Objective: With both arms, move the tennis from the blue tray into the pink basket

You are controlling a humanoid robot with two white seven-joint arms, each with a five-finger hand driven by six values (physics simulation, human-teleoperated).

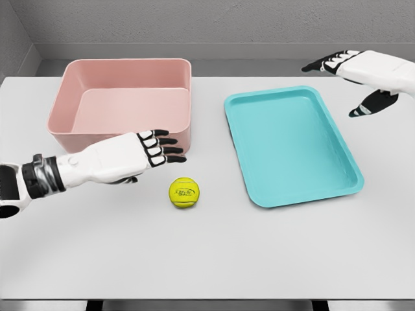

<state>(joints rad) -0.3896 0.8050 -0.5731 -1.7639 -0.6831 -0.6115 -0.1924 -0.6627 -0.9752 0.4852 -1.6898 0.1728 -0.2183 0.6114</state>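
Left hand [133,157] is hovering flat with fingers stretched out, holding nothing, just in front of the pink basket [122,103]. Off to its right the blue tray [290,145] is lying, and beyond that the right hand [363,71] is hanging open. Just below the left fingertips, the tennis ball [184,192] is sitting on the table [214,253], outside the tray.

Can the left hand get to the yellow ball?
Probably yes. The left hand is open, just up-left of the tennis ball, which sits on bare table with nothing between them.
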